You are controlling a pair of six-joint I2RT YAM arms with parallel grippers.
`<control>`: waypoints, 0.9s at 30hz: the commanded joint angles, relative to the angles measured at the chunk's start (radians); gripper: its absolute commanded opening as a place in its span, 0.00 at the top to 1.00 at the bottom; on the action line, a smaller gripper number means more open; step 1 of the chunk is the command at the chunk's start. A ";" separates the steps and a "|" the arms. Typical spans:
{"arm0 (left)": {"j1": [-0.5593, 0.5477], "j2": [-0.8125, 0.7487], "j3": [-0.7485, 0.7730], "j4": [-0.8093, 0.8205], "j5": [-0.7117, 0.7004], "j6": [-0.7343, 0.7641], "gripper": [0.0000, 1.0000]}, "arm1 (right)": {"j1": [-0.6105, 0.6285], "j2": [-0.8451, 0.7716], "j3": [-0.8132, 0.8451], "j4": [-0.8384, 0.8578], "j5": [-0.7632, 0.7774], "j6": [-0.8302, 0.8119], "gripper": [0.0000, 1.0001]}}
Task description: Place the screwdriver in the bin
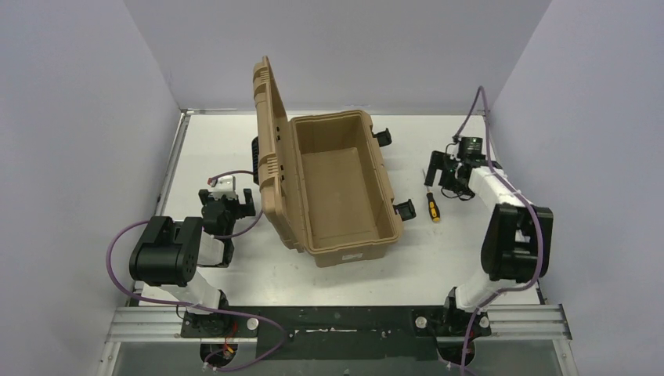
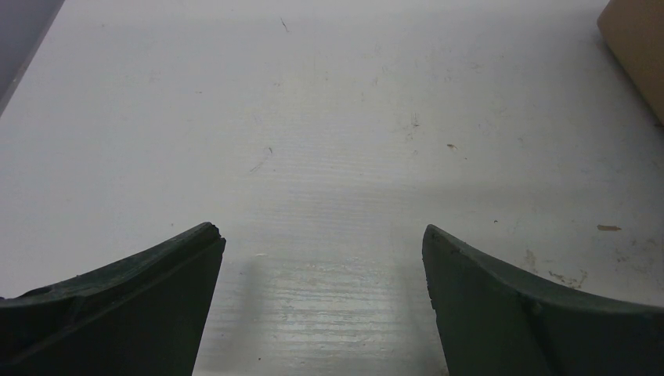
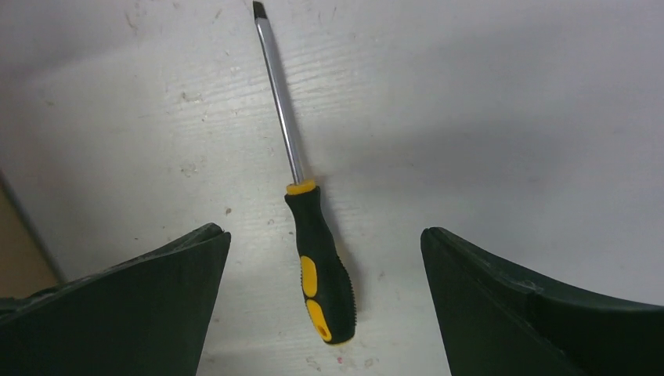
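The screwdriver point(image 3: 301, 188) lies flat on the table just right of the bin point(image 1: 339, 192), handle toward the arms' bases and tip pointing away. Its long axis runs between the right gripper point(image 3: 321, 232)'s wide-spread fingers, square to their closing line. That gripper hangs directly over the handle. The left gripper point(image 2: 321, 231), also wide and holding nothing, sits beyond the bin, well apart.

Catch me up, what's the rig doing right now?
The right gripper hangs open over the screwdriver, which lies flat on the table right of the tan case, not gripped. The case is open, lid up, and looks empty. The left gripper is open over bare table near the case.
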 commanded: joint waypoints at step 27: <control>-0.002 -0.007 0.017 0.052 -0.008 0.000 0.03 | 0.106 0.170 0.700 -0.628 0.208 -0.028 1.00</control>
